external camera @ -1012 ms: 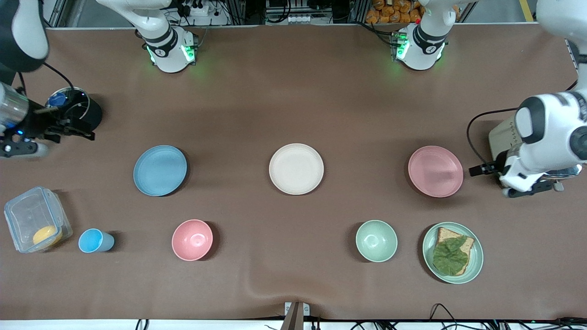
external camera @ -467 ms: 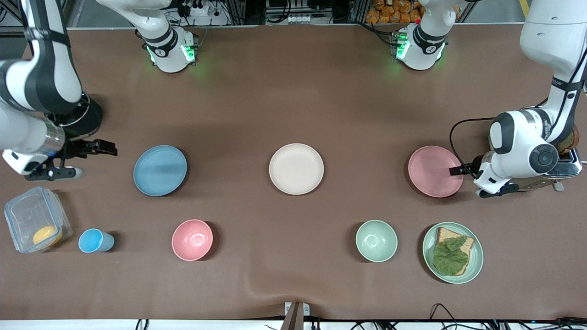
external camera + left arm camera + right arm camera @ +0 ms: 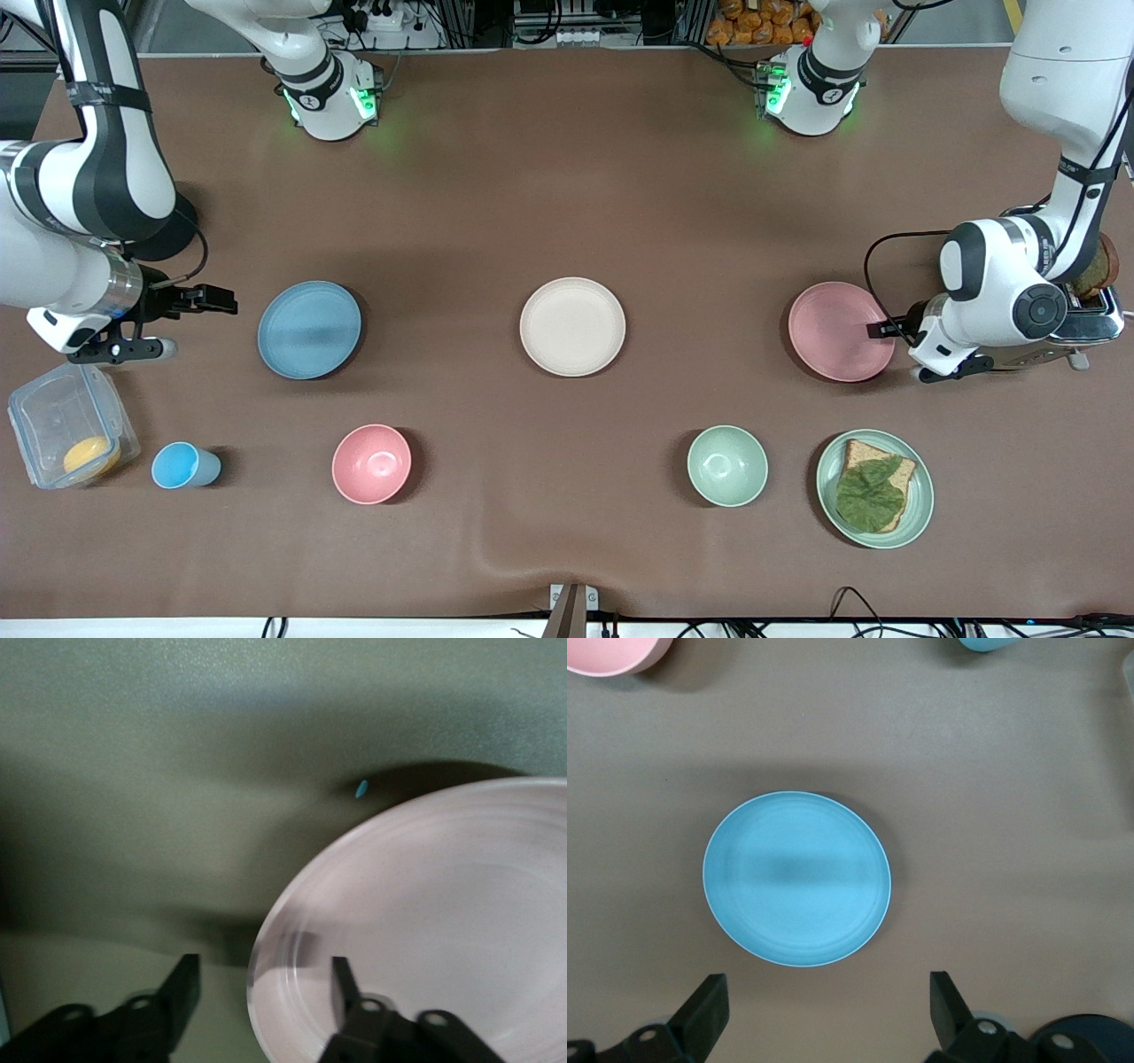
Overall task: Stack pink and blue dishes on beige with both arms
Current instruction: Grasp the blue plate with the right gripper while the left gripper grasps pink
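Note:
The beige plate [image 3: 572, 326] lies at the table's middle. The pink plate [image 3: 837, 332] lies toward the left arm's end. My left gripper [image 3: 881, 330] sits low at that plate's outer edge. In the left wrist view the left gripper [image 3: 263, 979] is open, its jaws astride the rim of the pink plate [image 3: 425, 921], one finger over the plate and one outside. The blue plate [image 3: 309, 330] lies toward the right arm's end. My right gripper [image 3: 221, 303] hovers beside it, apart from it. In the right wrist view the right gripper [image 3: 828, 1010] is wide open, short of the blue plate [image 3: 797, 879].
Nearer the camera stand a pink bowl [image 3: 371, 463], a blue cup [image 3: 182, 466], a clear box [image 3: 49, 416] with something orange, a green bowl [image 3: 727, 465] and a green plate [image 3: 921, 509] with bread and a leaf. A toaster [image 3: 1094, 319] stands under the left arm.
The left gripper has slid in from beside the pink plate onto its rim. The right arm has swung down and brought its gripper closer to the blue plate.

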`<state>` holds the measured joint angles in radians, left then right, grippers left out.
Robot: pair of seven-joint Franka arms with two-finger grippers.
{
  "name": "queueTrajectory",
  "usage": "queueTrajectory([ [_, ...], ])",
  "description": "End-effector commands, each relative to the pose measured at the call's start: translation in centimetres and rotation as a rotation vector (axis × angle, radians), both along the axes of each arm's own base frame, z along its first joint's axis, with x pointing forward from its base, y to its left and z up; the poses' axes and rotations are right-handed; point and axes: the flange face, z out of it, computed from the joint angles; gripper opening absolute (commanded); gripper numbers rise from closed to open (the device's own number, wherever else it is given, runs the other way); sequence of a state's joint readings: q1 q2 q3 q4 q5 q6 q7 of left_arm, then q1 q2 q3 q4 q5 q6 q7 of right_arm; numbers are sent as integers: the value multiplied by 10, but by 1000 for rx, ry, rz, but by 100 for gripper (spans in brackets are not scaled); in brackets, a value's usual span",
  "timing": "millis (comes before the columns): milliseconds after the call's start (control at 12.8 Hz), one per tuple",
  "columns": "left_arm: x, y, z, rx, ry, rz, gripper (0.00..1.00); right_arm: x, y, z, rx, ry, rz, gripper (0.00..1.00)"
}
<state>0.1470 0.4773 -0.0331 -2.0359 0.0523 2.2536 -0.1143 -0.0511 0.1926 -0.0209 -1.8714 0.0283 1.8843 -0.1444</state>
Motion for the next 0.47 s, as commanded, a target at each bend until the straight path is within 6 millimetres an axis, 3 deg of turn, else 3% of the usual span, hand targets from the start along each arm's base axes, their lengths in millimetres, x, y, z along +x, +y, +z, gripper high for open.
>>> queueTrajectory([
  [0, -1, 3, -1, -2, -13, -5, 28, 4, -2, -9, 4, 8, 3, 100],
  [156, -1, 4, -2, -4, -11, -1, 1, 3, -9, -18, 5, 28, -9, 100],
  [389, 3, 0, 12, -34, -38, 32, 0, -3, -18, -31, 8, 60, -27, 100],
])
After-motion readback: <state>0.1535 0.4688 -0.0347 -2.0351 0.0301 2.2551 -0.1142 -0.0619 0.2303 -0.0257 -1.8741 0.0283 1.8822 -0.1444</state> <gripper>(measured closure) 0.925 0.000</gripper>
